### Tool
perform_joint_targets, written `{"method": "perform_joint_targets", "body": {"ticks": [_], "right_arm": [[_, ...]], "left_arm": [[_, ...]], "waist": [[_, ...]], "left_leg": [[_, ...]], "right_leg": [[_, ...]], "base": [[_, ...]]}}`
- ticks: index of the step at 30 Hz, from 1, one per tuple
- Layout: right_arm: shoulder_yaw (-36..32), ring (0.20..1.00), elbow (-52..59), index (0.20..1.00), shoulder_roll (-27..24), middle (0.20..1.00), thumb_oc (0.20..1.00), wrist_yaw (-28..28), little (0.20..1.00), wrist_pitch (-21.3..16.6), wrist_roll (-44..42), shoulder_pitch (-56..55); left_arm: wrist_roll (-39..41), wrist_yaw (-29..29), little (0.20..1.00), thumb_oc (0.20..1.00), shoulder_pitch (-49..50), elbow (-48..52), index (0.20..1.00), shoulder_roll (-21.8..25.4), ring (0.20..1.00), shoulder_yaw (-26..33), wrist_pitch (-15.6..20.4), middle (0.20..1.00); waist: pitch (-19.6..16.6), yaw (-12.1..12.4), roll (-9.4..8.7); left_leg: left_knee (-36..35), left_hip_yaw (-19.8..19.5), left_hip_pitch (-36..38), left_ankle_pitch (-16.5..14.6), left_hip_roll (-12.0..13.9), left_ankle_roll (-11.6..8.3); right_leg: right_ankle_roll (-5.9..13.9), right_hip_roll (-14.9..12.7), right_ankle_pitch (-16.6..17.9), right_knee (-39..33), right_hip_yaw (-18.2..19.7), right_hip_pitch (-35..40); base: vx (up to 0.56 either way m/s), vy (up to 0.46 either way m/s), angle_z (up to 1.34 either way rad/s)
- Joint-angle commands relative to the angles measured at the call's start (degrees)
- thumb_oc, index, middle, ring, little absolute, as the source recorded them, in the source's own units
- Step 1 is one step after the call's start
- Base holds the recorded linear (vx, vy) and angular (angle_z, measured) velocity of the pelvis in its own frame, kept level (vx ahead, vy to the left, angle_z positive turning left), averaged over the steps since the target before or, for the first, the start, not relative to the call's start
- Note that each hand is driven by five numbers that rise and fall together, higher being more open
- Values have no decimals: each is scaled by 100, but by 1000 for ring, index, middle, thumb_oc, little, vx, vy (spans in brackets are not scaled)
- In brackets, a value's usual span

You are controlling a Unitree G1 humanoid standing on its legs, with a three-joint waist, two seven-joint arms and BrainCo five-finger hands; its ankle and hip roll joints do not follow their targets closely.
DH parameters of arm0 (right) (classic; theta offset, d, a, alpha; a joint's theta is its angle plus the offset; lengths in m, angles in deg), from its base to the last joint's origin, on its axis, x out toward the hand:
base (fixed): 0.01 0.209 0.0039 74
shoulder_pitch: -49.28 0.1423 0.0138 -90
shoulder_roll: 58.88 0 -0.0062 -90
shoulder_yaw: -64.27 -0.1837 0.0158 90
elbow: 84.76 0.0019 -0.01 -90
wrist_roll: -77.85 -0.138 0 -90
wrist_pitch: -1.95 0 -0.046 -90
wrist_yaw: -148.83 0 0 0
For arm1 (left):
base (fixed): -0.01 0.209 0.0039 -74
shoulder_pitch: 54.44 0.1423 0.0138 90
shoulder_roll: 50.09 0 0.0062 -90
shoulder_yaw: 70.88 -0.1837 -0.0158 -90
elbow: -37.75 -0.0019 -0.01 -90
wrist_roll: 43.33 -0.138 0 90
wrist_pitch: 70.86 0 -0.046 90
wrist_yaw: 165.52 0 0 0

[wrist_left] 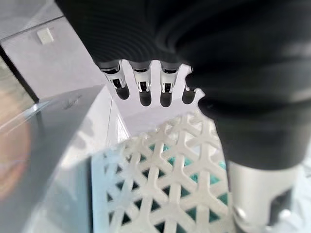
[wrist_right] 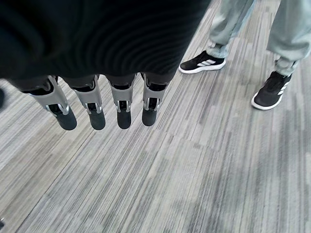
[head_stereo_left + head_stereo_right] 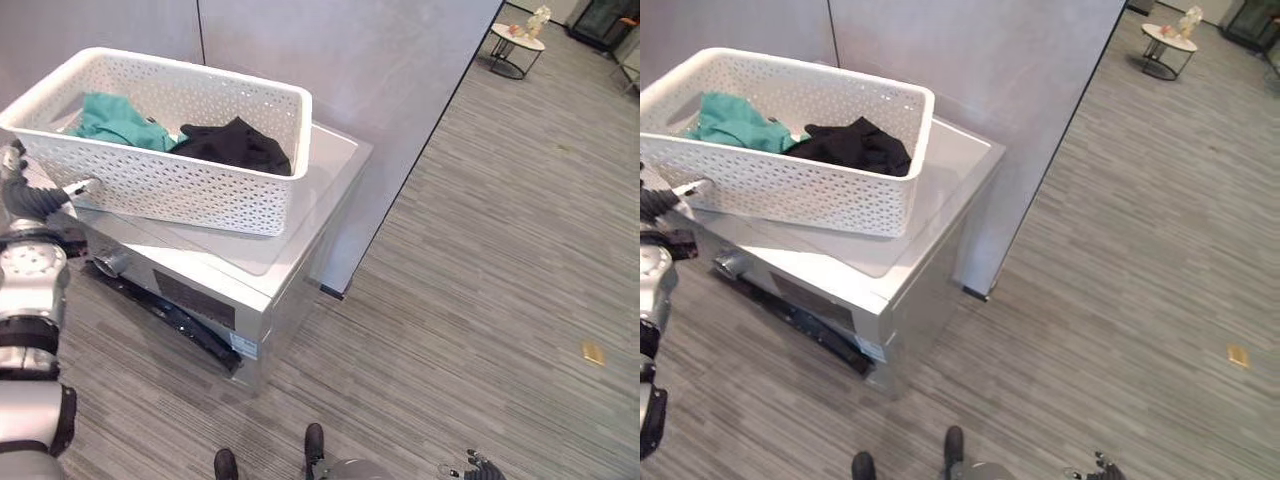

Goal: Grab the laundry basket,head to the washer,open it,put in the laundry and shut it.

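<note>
basket (image 3: pixel 170 150) with laundry (image 3: pixel 235 145) sits on washer (image 3: pixel 290 250). left hand (image 1: pixel 146 90), fingers straight, at its near end; right hand (image 2: pixel 97 111) hangs relaxed over floor. release step; next left hand moves away from the basket.

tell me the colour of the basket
White, with a perforated lattice wall, clearest in the left eye view: basket.

A small round side table (image 3: pixel 517 45) stands far off on grey striped carpet (image 3: pixel 500 250); a person's dark shoes (image 2: pixel 266 94) nearby.
</note>
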Motion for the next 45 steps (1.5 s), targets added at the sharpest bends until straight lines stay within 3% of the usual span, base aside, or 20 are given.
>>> {"method": "perform_joint_targets", "body": {"ticks": [1,5,14,19,23,24,27,28,35,45], "right_arm": [[207,1000,87,1000,-136,1000,1000,-15,1000,-175,-70,167],[321,1000,83,1000,-135,1000,1000,-12,1000,-192,-51,111],[437,1000,418,1000,-227,1000,1000,-21,1000,-218,33,121],[551,1000,252,1000,-57,1000,1000,-63,1000,-229,56,104],[308,1000,-161,1000,99,1000,1000,-153,1000,-159,158,111],[143,1000,-260,1000,166,1000,1000,-144,1000,-135,176,110],[47,1000,-280,1000,169,1000,1000,-140,1000,-109,182,102],[-62,1000,-305,1000,194,1000,1000,-127,1000,-74,227,130],[-117,1000,-630,1000,179,1000,1000,-136,1000,-1,268,404],[-64,1000,-641,1000,90,1000,1000,36,1000,38,493,393]], "left_arm": [[-23,126,1000,1000,-859,-291,1000,187,1000,-111,87,1000],[-258,167,1000,1000,-1342,-833,1000,247,1000,-397,-46,1000],[-373,273,1000,1000,-1665,-1027,1000,148,1000,-540,-126,1000],[-644,650,1000,1000,-1464,-960,1000,-189,1000,-338,-201,1000],[-707,905,1000,1000,-67,679,1000,-473,1000,410,89,1000],[-719,958,1000,1000,911,1665,1000,-626,1000,996,262,1000],[-741,960,1000,1000,1885,2532,1000,-883,1000,1631,349,1000],[-716,886,1000,1000,2526,2971,1000,-1029,1000,2016,472,1000],[-683,740,1000,1000,3740,3616,1000,-1483,1000,2788,533,1000],[-731,647,1000,1000,4664,3165,1000,-2162,1000,3197,346,1000]], "waist": [[258,36,240],[252,15,182],[195,-32,63],[182,50,12],[200,338,117],[215,516,159],[199,615,211],[175,782,215],[41,1099,304],[-67,1205,420]], "left_leg": [[59,123,783,-838,344,-129],[59,143,809,-851,389,-158],[59,147,744,-832,437,-177],[59,71,762,-795,396,-171],[59,-132,797,-813,349,-123],[59,-235,808,-826,330,-98],[59,-310,842,-843,318,-76],[59,-365,870,-859,297,-47],[59,-602,912,-849,216,5],[76,-618,1236,-940,26,154]], "right_leg": [[817,-490,124,30,154,-253],[830,-457,111,30,146,-224],[837,-423,156,30,137,-286],[816,-500,158,30,83,-215],[779,-625,84,30,-60,-18],[763,-676,50,30,-157,78],[751,-710,31,30,-229,165],[738,-735,20,30,-258,232],[713,-813,2,30,-453,454],[686,-933,-25,30,-397,731]], "base": [[11,-28,-12],[14,-25,-11],[-7,-7,0],[-11,-15,0],[2,26,9],[-17,36,28],[-23,28,21],[-5,27,33],[-49,47,29],[-10,52,2]]}}
